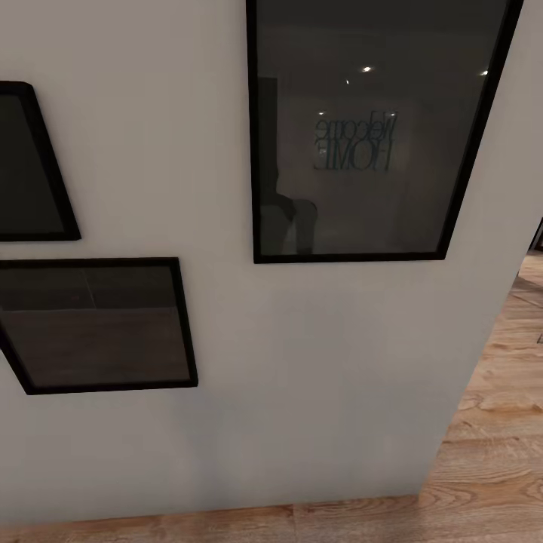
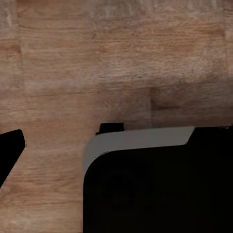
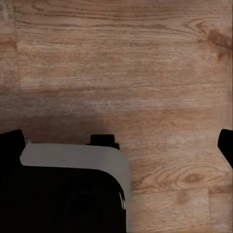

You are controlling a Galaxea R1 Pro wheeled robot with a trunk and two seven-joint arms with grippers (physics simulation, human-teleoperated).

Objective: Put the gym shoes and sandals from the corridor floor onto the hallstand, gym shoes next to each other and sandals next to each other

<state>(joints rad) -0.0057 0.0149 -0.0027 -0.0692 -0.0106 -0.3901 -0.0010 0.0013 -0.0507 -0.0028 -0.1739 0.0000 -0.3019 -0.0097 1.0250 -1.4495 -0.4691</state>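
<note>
A pale wall [image 1: 302,377] hung with three dark picture frames [image 1: 369,128] is seen close up. The corridor floor [image 1: 490,452] is seen beside it. Both hands are open and empty.

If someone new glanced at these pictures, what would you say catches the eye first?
The big black-framed picture high on the pale wall stands out, its dark glass reflecting mirrored "Welcome HOME" lettering and ceiling lights. Two smaller black frames hang to its left, one above the other. Wood-grain plank floor runs along the wall's base and away at the right; both wrist views look down on similar planks.
</note>
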